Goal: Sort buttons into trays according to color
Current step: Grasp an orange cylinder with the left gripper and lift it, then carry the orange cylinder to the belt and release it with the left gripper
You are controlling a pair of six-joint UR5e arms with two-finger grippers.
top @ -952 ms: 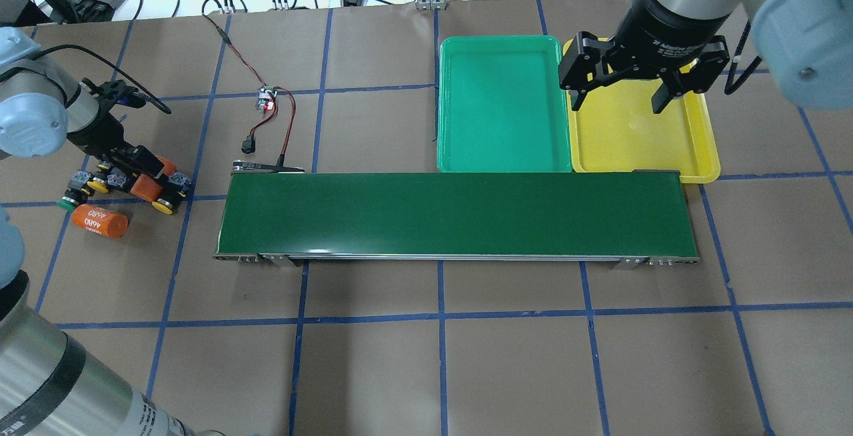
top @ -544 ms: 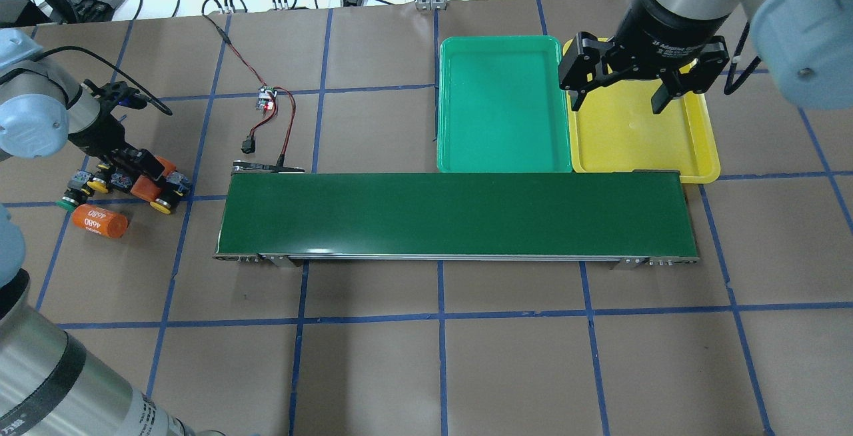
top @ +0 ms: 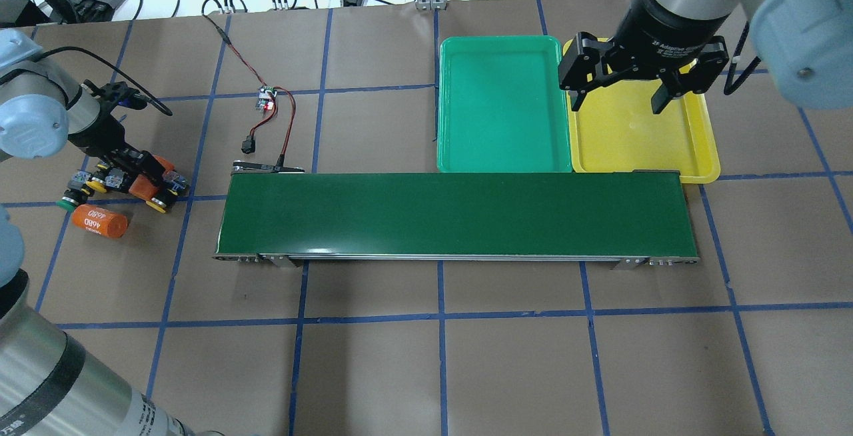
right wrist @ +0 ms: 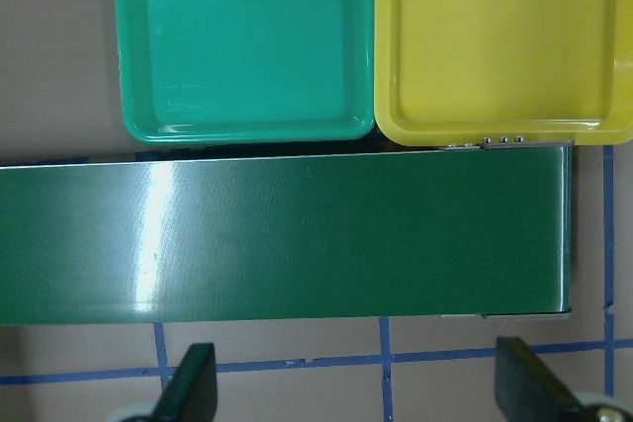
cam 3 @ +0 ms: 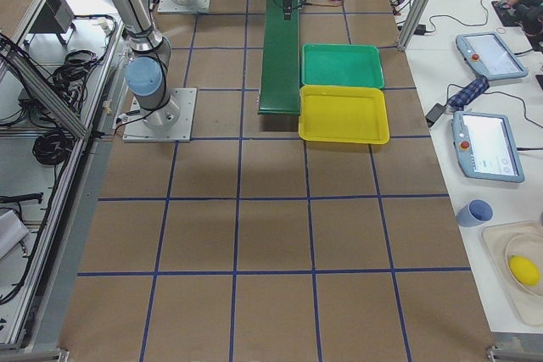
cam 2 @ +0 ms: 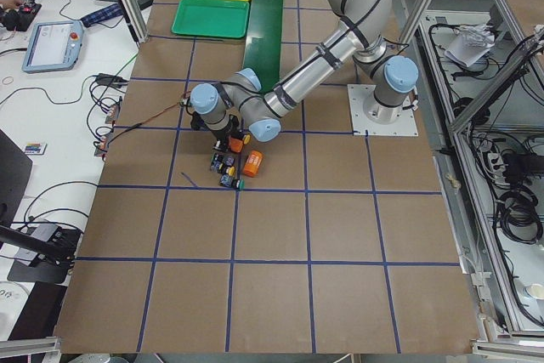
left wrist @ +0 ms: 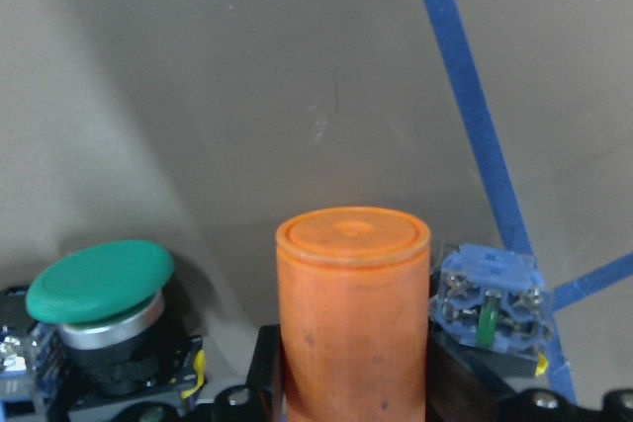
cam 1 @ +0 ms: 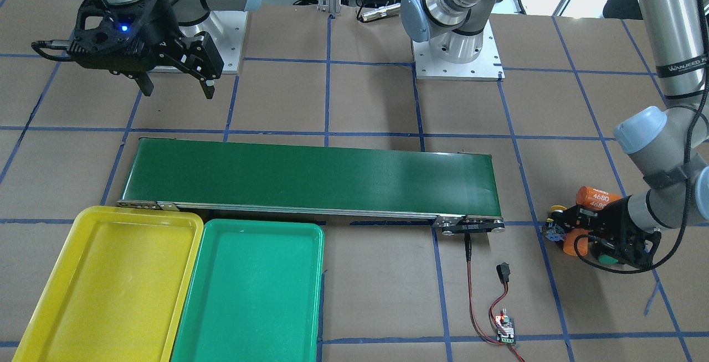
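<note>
While my right gripper hangs high near the tray end of the conveyor belt with its jaws spread wide and nothing between them, all the work sits at the other end of the table. I read the left gripper as down on the paper and closed against both sides of an orange cylinder, which is not one of the buttons. They are crowded right round it: a green-capped button just beside the cylinder on one side, a blue contact block of another close on the other, and a yellow-capped button at the cluster's belt-side edge. A second cylinder marked 4680 lies a little apart. The yellow tray and green tray sit side by side beyond the belt, well apart from the cluster, and neither holds anything. I judge the buttons light, rigid plastic and top-heavy under their mushroom caps, so a nudge would likely tip or skid them. The domed caps look smooth and would slip, so I would grip across the flat sides of the black body or contact block, below the cap. With things packed this tight, I would first want the cylinder out of the way.
</note>
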